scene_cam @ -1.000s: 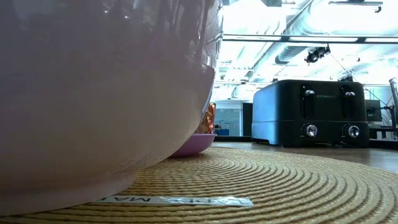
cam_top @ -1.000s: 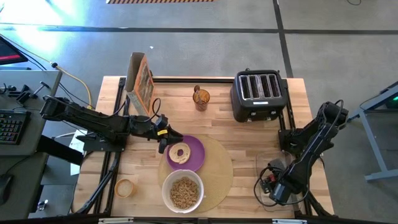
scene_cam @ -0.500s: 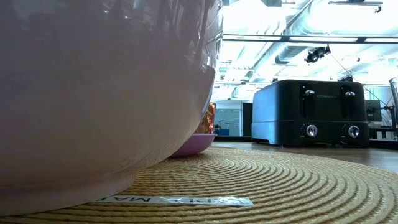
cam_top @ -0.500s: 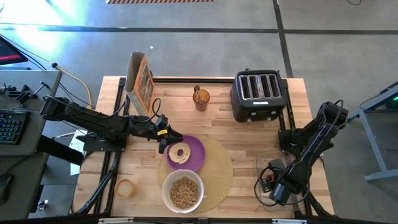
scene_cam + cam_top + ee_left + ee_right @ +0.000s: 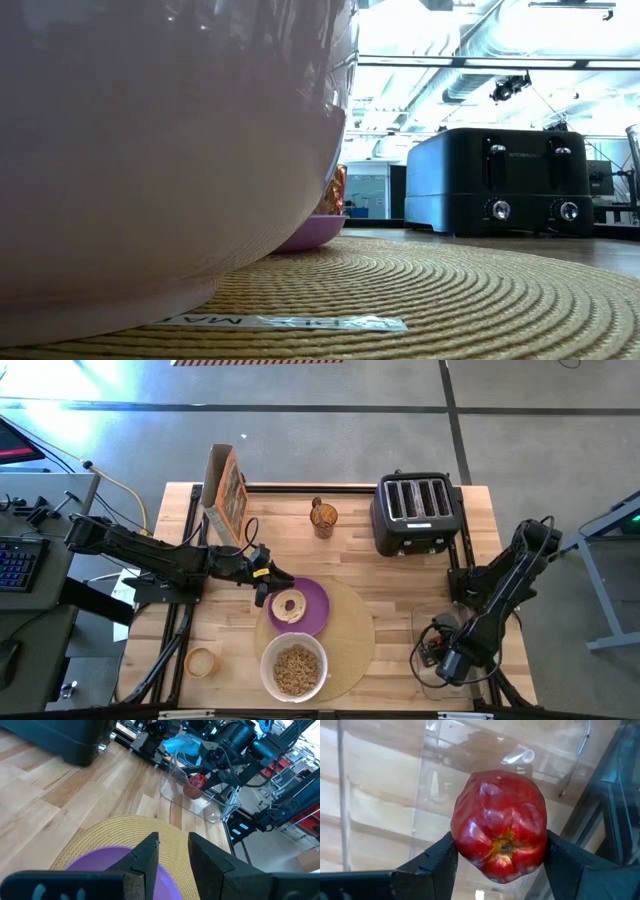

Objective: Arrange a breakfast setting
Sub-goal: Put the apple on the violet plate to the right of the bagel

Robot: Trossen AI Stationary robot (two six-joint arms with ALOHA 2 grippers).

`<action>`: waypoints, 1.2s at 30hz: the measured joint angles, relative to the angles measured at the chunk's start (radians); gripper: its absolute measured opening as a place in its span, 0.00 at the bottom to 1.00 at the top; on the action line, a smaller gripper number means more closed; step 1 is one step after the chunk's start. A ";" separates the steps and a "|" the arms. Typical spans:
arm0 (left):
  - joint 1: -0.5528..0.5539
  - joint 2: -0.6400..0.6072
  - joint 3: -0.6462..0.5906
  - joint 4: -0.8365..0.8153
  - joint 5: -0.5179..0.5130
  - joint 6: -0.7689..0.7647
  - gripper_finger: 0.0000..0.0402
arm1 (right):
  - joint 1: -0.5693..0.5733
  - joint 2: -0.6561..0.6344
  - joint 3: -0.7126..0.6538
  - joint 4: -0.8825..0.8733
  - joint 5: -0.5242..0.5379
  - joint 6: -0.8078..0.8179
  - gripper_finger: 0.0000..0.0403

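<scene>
A bagel (image 5: pixel 289 606) lies on the small purple plate (image 5: pixel 312 598), which rests on the far left part of the round tan mat (image 5: pixel 350 630). The white bowl (image 5: pixel 294 668) of brown cereal stands on the mat's near part. My left gripper (image 5: pixel 263 589) hovers at the plate's left rim; its fingers (image 5: pixel 172 855) stand a narrow gap apart and hold nothing. My right gripper (image 5: pixel 441 657), at the near right, is shut on the red apple (image 5: pixel 500 827) over a clear plastic tray (image 5: pixel 428 622). The apple also shows in the left wrist view (image 5: pixel 196 784). A brown spoon stands in the amber glass. My right gripper pinches the apple between its two fingers, one on each of two opposite sides (image 5: pixel 462 845). The fingers point down at the clear tray. One dimpled end (image 5: pixel 506 848) of the apple faces the wrist. Whether the apple is clear of the tray's floor I cannot tell.
A black four-slot toaster (image 5: pixel 415 510) stands at the far right. A cereal box (image 5: pixel 225 488) stands at the far left, an amber glass (image 5: pixel 322 518) at the far middle. A small round wooden dish (image 5: pixel 200 661) lies near left. Bare wood lies between mat and toaster.
My right gripper has just closed on the apple. The plate, bagel and bowl have not moved.
</scene>
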 joint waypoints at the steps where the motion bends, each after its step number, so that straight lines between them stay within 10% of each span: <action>1: 0.000 0.000 0.000 0.000 0.000 -0.001 0.24 | 0.000 -0.007 0.000 0.000 0.000 -0.003 0.53; 20: 0.000 0.000 0.000 0.001 0.000 -0.016 0.24 | 0.000 -0.199 0.001 -0.077 0.109 -0.033 0.53; 36: 0.000 0.000 0.000 0.001 0.000 -0.016 0.24 | -0.005 -0.373 0.003 -0.075 0.436 -0.133 0.53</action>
